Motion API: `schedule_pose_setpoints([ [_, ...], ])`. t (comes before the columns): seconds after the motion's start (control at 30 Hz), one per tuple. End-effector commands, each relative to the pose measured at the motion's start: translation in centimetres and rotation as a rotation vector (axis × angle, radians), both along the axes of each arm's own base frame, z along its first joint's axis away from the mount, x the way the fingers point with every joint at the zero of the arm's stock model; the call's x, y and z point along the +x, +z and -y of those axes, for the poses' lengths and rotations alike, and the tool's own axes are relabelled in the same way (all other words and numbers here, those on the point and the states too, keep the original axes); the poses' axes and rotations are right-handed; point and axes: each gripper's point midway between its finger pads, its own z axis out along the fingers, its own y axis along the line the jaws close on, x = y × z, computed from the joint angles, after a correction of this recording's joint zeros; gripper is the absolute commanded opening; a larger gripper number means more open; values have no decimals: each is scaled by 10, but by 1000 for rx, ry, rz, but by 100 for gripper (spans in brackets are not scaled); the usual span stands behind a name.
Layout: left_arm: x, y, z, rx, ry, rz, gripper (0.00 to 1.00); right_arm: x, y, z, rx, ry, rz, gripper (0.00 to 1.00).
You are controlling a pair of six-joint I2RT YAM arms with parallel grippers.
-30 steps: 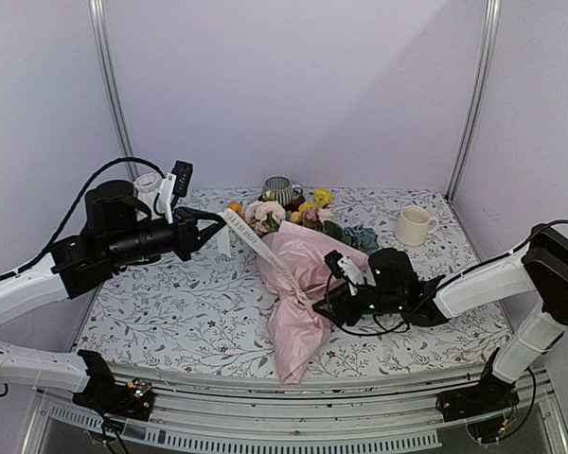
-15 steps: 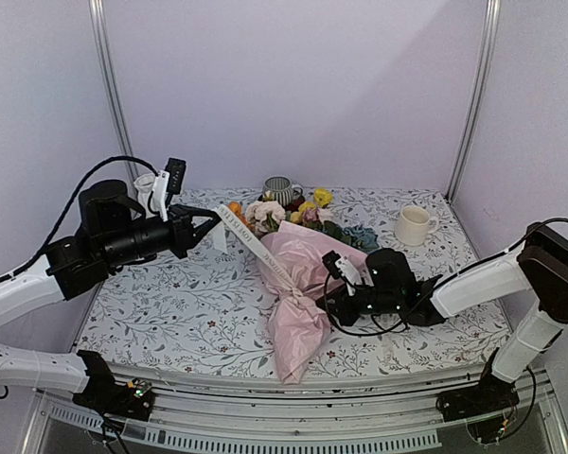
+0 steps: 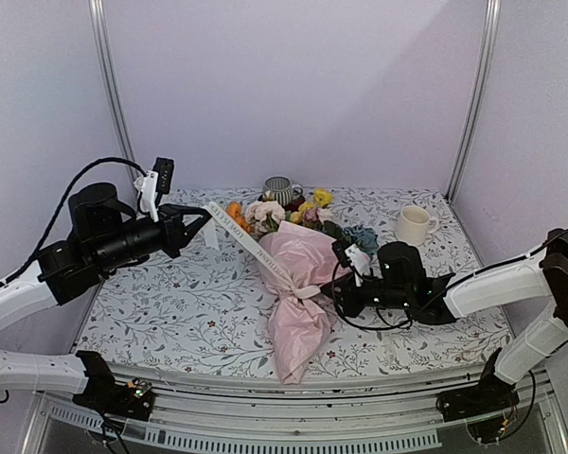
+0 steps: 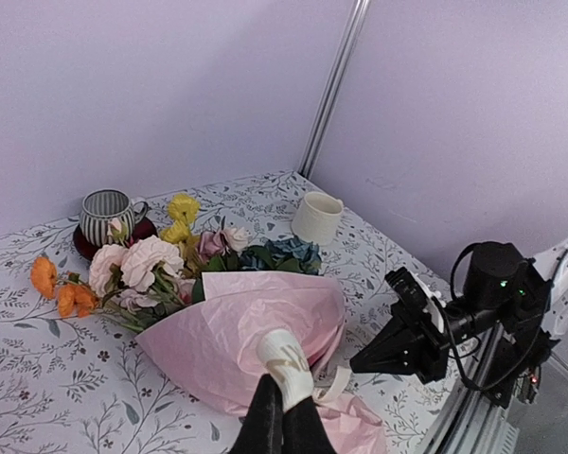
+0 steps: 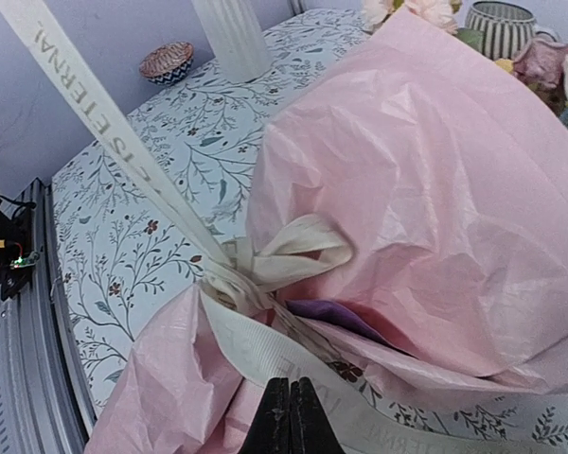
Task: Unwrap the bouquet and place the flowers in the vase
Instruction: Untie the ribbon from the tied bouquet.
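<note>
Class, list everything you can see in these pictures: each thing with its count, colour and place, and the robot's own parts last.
bouquet: one, pink tissue cone, lying mid-table
flowers: several, orange, yellow, pink, cream and dusty blue, at the cone's far end
ribbon: one, pale with lettering, knotted round the cone, ends pulled out to both sides
vase: one, white, ribbed, upright on the table's left part
small bowl: one, patterned, near the vase
striped mug: one, grey and white, behind the flowers
saucer: one, dark red, under the striped mug
cream mug: one, far right
table: one, white floral cloth
left gripper: shut on the ribbon
right gripper: shut on the ribbon by the knot
</note>
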Motion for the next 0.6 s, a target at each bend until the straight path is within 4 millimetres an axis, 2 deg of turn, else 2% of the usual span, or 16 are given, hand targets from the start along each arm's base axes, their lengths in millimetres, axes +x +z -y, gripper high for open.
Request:
schedule_pose_setpoints([
  [0.0, 3, 8, -23, -16, 94, 30, 0, 14, 5, 31, -17, -176, 34, 2],
  [0.13, 5, 8, -38, -8, 163, 39, 0, 20, 12, 57, -1, -291, 46, 2],
  [0.4, 5, 0, -53, 13, 229, 35, 0, 35, 26, 118, 46, -521, 37, 1],
  [0.57, 6, -11, -68, 23, 298, 9, 0, 37, 34, 140, 44, -603, 42, 2],
])
